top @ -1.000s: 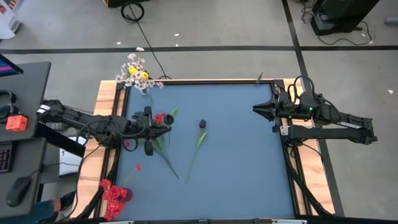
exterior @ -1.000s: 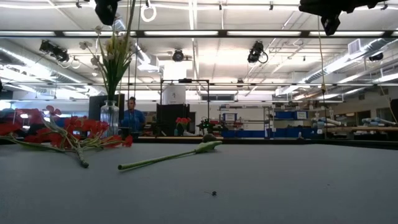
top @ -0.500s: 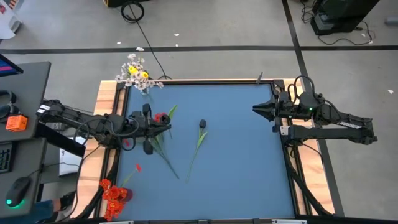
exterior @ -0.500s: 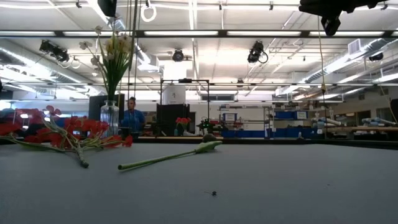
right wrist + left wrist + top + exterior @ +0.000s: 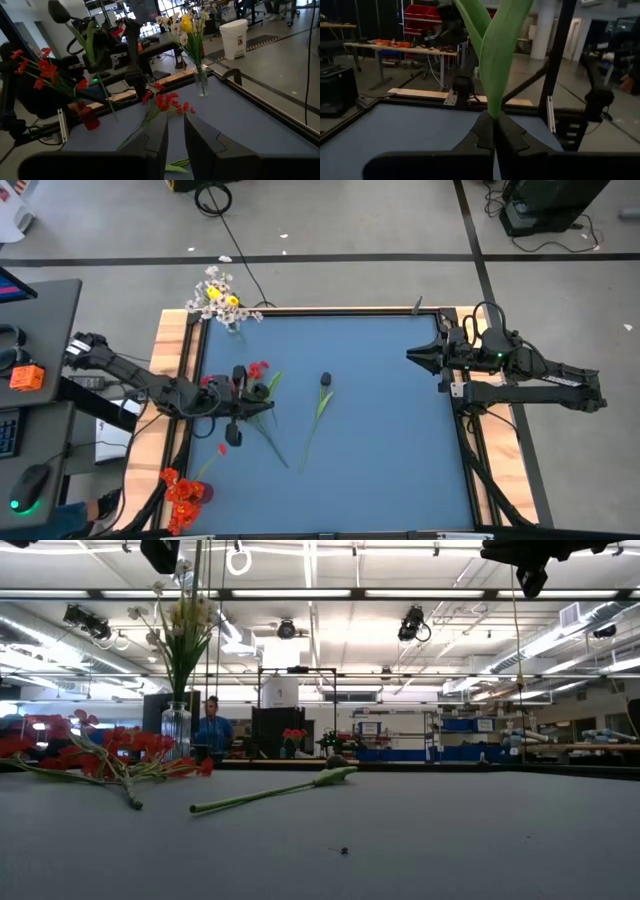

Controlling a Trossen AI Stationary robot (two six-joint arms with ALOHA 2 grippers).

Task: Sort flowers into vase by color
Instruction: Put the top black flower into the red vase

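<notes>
High view: the left arm reaches in high from the table's left edge, its left gripper [image 5: 243, 392] over the blue table [image 5: 380, 430] beside a red sprig [image 5: 257, 370]. A dark-budded stem [image 5: 322, 398] lies flat near the middle, with another green stem [image 5: 268, 436] slanting beside it. A vase of white and yellow flowers [image 5: 222, 300] stands at the far left corner, and a red bunch [image 5: 182, 492] sits at the near left edge. The right arm waits folded at the right edge, its right gripper [image 5: 418, 356] pointing inward, well apart from every flower.

Low view: the dark-budded stem [image 5: 272, 791] rests on the tabletop, the red sprigs [image 5: 110, 760] lie to its left, and the glass vase [image 5: 176, 726] stands upright behind them.

Left wrist view: the left gripper [image 5: 495, 135] is pinched tight on a green stem and leaf [image 5: 496, 55], held upright above the table.

Right wrist view: the right gripper [image 5: 176, 131] has its 2 fingers parted by a narrow gap, holding nothing; the vase [image 5: 201, 81] and red sprigs [image 5: 167, 103] lie beyond.
</notes>
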